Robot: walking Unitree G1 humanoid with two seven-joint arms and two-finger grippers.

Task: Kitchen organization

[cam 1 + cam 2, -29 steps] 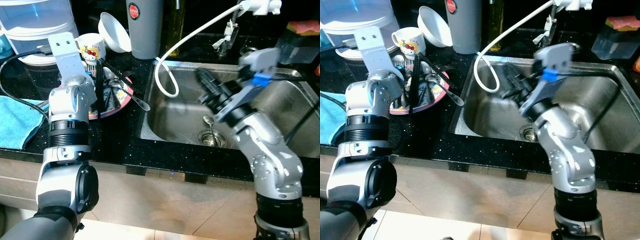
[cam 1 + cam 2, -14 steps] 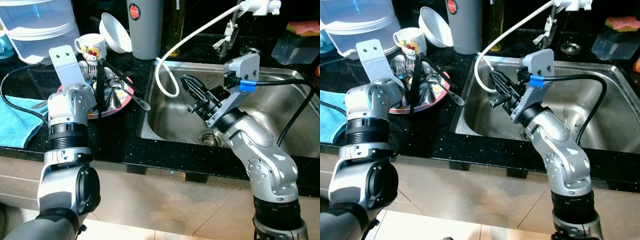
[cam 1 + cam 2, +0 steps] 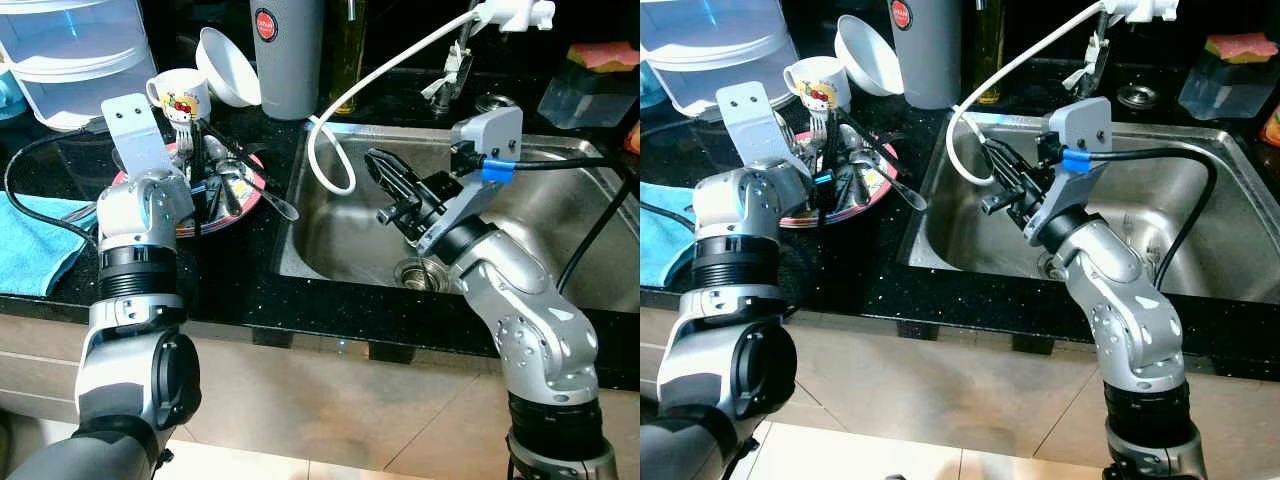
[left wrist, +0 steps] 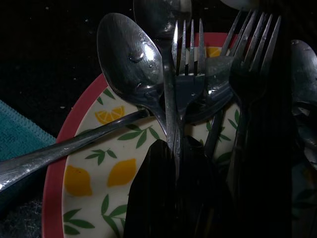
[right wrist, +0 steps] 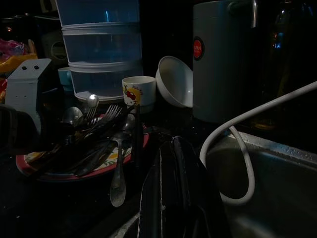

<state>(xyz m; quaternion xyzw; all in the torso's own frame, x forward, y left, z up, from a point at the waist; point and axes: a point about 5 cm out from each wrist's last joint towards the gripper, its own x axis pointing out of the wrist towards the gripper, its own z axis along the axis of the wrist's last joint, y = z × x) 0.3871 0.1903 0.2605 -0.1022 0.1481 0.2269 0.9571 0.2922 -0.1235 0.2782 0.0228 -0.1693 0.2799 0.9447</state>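
Note:
A lemon-patterned plate (image 3: 256, 192) with a red rim (image 4: 51, 178) sits on the black counter and holds several spoons and forks. My left gripper (image 3: 202, 205) points down into the pile. In the left wrist view its fingers (image 4: 148, 198) are shut on the handle of a fork (image 4: 187, 54), whose tines lie over a large spoon (image 4: 129, 54). My right gripper (image 3: 376, 162) hangs over the left part of the steel sink (image 3: 560, 200). It points toward the plate, shut and empty (image 5: 168, 146).
A cartoon mug (image 3: 183, 93), a tilted white bowl (image 3: 228, 65), a grey flask (image 3: 288, 55) and stacked plastic tubs (image 3: 70, 50) stand behind the plate. A white hose (image 3: 335, 165) loops over the sink rim. A blue towel (image 3: 30, 250) lies left. The drain (image 3: 415, 272) is under my right arm.
My right arm shifted slightly left over the sink and now holds almost still near its left rim. My left gripper has settled a little lower into the cutlery.

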